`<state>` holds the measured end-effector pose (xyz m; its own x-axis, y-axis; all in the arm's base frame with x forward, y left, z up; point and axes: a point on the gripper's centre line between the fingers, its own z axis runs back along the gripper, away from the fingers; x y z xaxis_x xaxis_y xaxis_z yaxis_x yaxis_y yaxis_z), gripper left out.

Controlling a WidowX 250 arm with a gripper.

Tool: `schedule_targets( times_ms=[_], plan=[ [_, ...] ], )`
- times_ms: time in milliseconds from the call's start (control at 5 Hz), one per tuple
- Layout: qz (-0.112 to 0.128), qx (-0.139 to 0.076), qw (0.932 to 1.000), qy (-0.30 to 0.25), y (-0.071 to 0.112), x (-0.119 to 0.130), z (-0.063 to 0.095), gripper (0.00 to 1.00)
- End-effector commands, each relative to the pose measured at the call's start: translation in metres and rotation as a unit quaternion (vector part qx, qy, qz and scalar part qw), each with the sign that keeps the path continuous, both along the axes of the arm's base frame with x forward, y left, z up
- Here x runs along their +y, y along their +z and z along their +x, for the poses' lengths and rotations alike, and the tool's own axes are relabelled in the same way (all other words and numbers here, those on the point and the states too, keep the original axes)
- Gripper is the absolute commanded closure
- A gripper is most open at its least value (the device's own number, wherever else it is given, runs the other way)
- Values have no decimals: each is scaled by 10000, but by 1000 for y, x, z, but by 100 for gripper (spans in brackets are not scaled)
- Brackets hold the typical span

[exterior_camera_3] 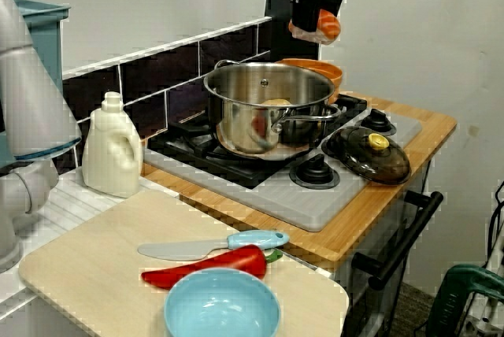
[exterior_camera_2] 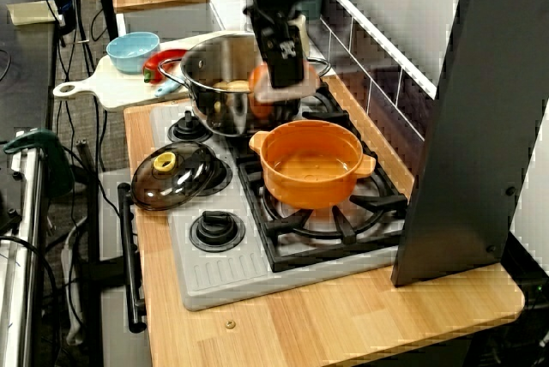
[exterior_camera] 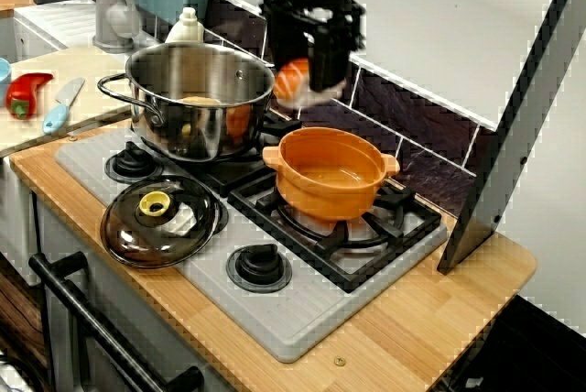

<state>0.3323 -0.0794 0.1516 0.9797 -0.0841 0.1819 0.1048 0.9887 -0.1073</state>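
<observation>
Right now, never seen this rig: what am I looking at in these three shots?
It is one robot arm ending in a black gripper, over a stove. One view faces the stove's front, one looks down from higher up, and one looks across the cutting board. The gripper is shut on an orange-and-white piece, held in the air near the steel pot and the orange pot. A glass lid lies on the stove's front edge, by the knobs. On the board: red pepper, knife, blue bowl. A white bottle stands nearby.

Gripper (exterior_camera: 309, 86) hangs vertical, fingers pointing down, clamped on orange food piece (exterior_camera: 287, 81); arm exits top.
</observation>
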Motion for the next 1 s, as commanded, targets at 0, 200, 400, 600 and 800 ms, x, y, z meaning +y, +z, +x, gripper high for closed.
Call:
schedule_targets(
  times_ms=[0,200,400,600,800],
  plan=[
    [-129,-190,9995,-198,11,-18,-8,100],
    [-107,-121,9996,-253,2,-28,-9,100],
    [-13,-71,9995,-291,-10,-38,-7,100],
    [69,-82,9997,-237,-22,-43,-3,100],
    [159,-133,9997,-162,-29,-42,6,100]
  ],
)
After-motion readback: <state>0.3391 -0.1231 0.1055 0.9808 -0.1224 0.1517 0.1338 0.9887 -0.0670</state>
